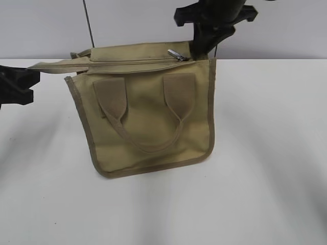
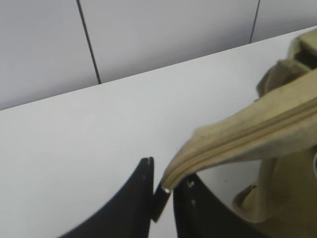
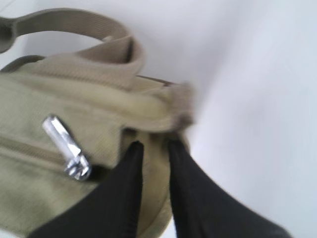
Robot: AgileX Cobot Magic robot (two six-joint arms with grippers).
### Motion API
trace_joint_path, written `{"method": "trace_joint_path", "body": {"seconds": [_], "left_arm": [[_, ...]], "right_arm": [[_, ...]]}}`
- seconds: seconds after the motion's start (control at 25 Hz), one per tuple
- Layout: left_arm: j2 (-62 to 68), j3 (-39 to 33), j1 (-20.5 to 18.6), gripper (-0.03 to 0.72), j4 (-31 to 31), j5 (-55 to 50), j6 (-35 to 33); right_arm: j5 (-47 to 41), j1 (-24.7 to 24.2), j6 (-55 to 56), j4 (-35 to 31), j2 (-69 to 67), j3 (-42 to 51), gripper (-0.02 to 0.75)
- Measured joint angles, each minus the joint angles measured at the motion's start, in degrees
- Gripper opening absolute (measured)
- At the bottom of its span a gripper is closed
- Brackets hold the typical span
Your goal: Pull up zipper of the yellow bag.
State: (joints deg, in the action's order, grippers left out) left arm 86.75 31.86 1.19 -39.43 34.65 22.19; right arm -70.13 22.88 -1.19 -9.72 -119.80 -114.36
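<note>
The yellow bag point(image 1: 148, 117) stands upright on the white table, with its two patches and looped handle facing me. The silver zipper pull point(image 1: 176, 54) lies near the right end of the top zipper line; it also shows in the right wrist view point(image 3: 67, 148). My left gripper point(image 1: 28, 76) is shut on the tip of the bag's zipper strip point(image 2: 233, 141), which stretches out to the left; the pinch shows in the left wrist view point(image 2: 163, 188). My right gripper point(image 1: 200, 50) comes from above and is slightly open at the bag's top right corner point(image 3: 153, 148), just right of the pull.
The white table point(image 1: 265, 168) runs under and around the bag. A pale wall with a thin dark seam point(image 1: 89, 25) stands close behind the bag. The bag's rear handle loop point(image 3: 74, 22) sticks up behind the top edge.
</note>
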Motion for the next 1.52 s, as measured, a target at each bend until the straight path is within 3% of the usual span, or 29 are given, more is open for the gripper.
{"method": "trace_joint_path", "body": {"seconds": [0.2,0.36,0.56,0.8,0.96,1.08,1.24,1.52], "left_arm": [[0.0,0.0,-0.2,0.37,0.8,-1.3,0.1],[-0.1,0.0,-0.2,0.469,0.9,-6.6,5.4],[-3.8,0.0,2.1,0.484,0.6,-24.7,14.2],[-11.1,0.0,12.2,0.454,4.8,-40.5,15.1],[-13.8,0.0,18.6,0.419,11.6,-50.7,14.2],[-15.8,0.7,22.0,0.407,22.7,-58.6,5.3],[-19.2,5.0,23.3,0.404,38.0,-69.8,-8.9],[-30.9,13.2,23.3,0.442,46.9,-85.4,-20.0]], "right_arm": [[0.0,-1.0,0.2,3.0,3.1,0.0,0.442],[0.0,-1.0,0.2,3.0,5.7,0.0,0.499],[0.0,-1.0,-0.4,3.2,9.9,0.0,0.505],[0.0,-0.6,-1.6,3.4,15.7,0.2,0.505],[0.0,-0.6,-2.2,3.4,19.6,0.2,0.505],[0.0,-0.6,-2.7,3.4,23.1,0.4,0.505],[0.1,-0.6,-4.8,3.4,29.9,6.4,0.505],[0.7,-0.6,-6.4,3.4,47.8,29.2,0.505]]}}
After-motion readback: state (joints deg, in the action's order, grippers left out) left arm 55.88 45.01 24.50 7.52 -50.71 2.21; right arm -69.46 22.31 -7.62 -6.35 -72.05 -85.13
